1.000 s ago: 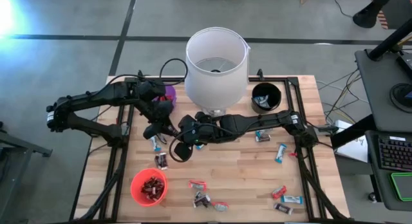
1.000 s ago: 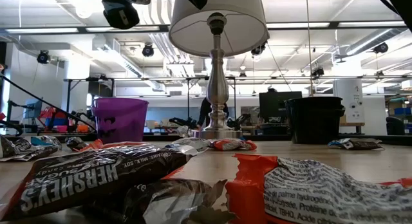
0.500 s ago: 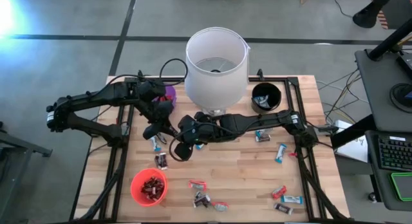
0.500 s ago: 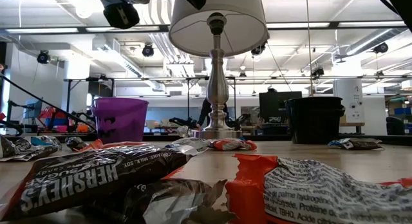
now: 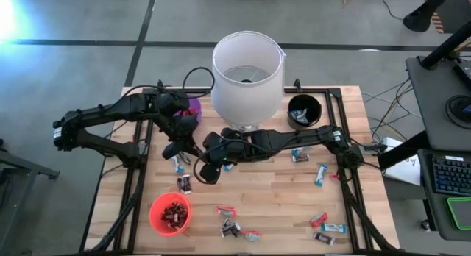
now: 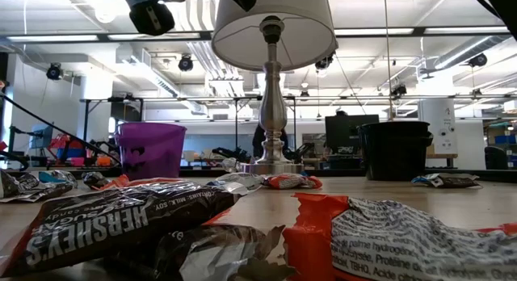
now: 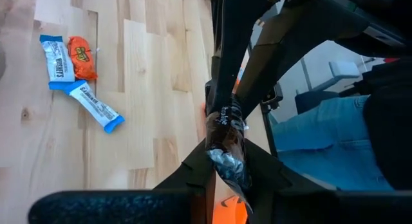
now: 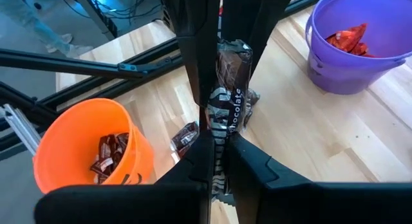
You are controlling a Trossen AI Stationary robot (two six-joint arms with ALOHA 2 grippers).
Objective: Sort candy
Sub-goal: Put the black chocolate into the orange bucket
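A dark brown candy bar (image 8: 230, 89) hangs in the air between my two grippers, over the left middle of the table. My left gripper (image 7: 226, 176) is shut on one end and my right gripper (image 8: 221, 156) on the other. In the high view they meet nose to nose near the lamp's base, left gripper (image 5: 187, 149) and right gripper (image 5: 203, 157). Below stands an orange cup (image 8: 84, 147) with dark candies in it. A purple cup (image 8: 360, 44) holds red-orange ones. My left gripper pinches the bar's crimped silver end (image 7: 225, 163) between its two fingers, coming from the table's left and slanting down. The bar reaches on along the fingers' line, clear of the table. My right gripper pinches the bar's opposite crimped end (image 8: 222, 141) between its two fingers, coming from the table's right and slanting down. The bar runs lengthwise away from these fingers to the left gripper's fingers (image 8: 196, 56), lifted clear of the wood.
A white-shaded lamp (image 5: 247, 72) stands at the far middle, with a black cup (image 5: 303, 110) to its right. Loose candies lie by the grippers (image 5: 177, 165), right of centre (image 5: 320, 173) and along the near edge (image 5: 229, 226), (image 5: 327, 228). Black frame rails edge the table.
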